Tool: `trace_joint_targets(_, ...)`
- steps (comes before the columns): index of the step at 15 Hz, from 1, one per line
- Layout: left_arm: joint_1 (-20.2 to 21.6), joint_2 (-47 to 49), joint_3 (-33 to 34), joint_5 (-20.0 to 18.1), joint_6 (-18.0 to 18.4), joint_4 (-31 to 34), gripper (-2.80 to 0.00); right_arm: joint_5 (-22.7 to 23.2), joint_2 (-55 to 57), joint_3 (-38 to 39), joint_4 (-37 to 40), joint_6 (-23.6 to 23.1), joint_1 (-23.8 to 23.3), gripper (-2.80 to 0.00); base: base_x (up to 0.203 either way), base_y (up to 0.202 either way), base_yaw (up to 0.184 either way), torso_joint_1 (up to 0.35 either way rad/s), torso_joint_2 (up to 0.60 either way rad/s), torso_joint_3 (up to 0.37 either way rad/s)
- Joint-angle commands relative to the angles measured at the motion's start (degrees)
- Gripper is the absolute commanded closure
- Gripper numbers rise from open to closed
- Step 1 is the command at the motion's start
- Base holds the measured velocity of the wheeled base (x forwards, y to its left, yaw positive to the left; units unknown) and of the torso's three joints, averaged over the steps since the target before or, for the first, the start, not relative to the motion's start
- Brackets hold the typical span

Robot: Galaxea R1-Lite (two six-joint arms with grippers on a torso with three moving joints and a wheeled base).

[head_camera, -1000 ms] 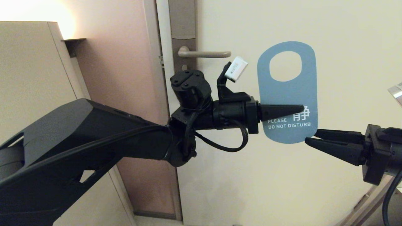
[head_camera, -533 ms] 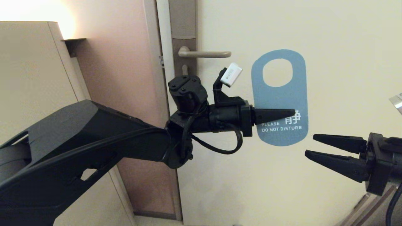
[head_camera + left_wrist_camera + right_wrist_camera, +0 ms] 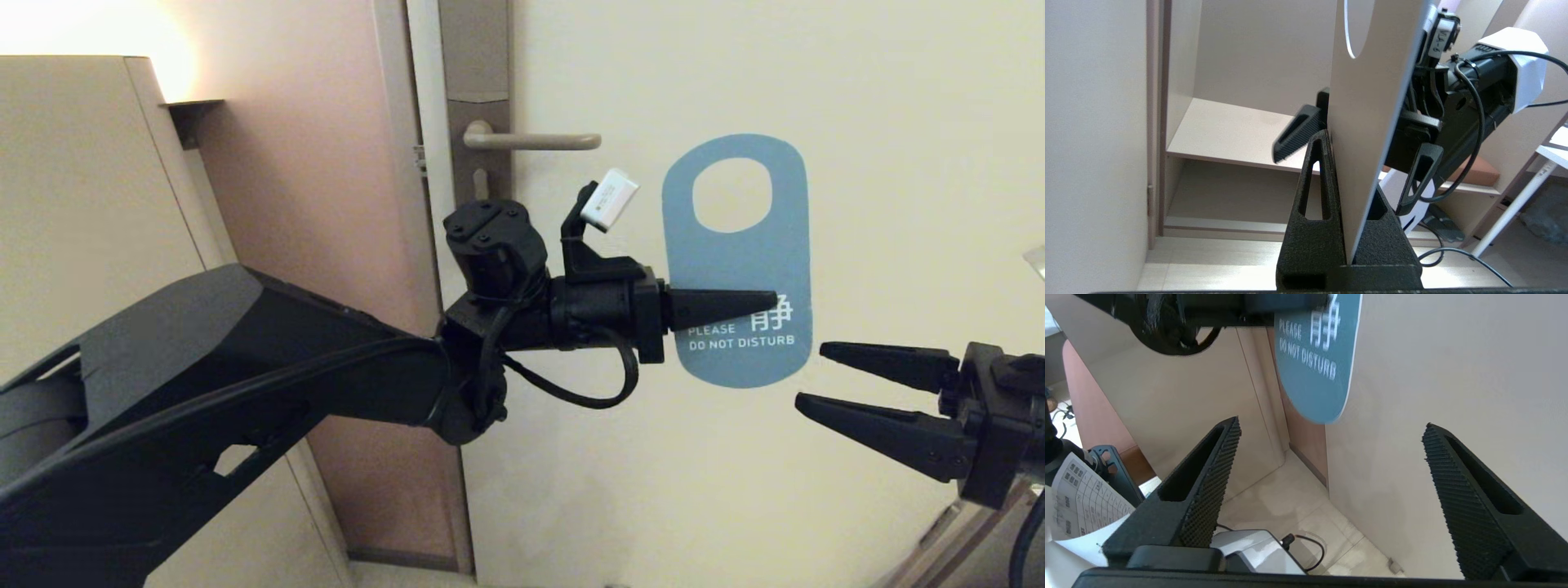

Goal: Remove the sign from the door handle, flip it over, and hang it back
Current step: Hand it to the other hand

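Observation:
The sign (image 3: 735, 261), a blue card with an oval hole at its top and "PLEASE DO NOT DISTURB" facing me, hangs upright in the air before the door. It is to the right of and below the door handle (image 3: 531, 140), off it. My left gripper (image 3: 767, 300) is shut on the sign's lower half, reaching in from the left. In the left wrist view the sign (image 3: 1372, 102) stands edge-on between that gripper's fingers (image 3: 1316, 183). My right gripper (image 3: 812, 374) is open just below the sign's lower right corner, apart from it. In the right wrist view the sign's rounded end (image 3: 1314, 375) lies beyond the open gripper (image 3: 1330, 424).
The handle sits on a tall lock plate (image 3: 478, 82) at the door's left edge. A beige cabinet (image 3: 82, 204) stands at the left. A printed sheet (image 3: 1081, 498) and a cable (image 3: 1306, 547) on the floor show in the right wrist view.
My right gripper has let go of the sign's lower right corner, opened wide and dropped slightly away. The left gripper has lowered the sign a little.

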Motion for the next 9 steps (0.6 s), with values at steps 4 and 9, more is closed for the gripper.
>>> trace_joint_targets(4, -1.56, 0.44, -0.08, -0.13, -0.22, -0.38, 0.0, 0.4, 0.74, -2.06, -0.09, -0.3, 0.24, -2.8, 0.0, 0.0, 0.0, 0.0, 0.0, 0.0)
trace_joint_targets(9, -2.58, 2.28, -2.24, -0.1, -0.14, -0.38, 0.0, 0.48, 0.66, -2.4, -0.11, -0.46, 1.46, -2.8, 0.0, 0.0, 0.0, 0.0, 0.0, 0.0)
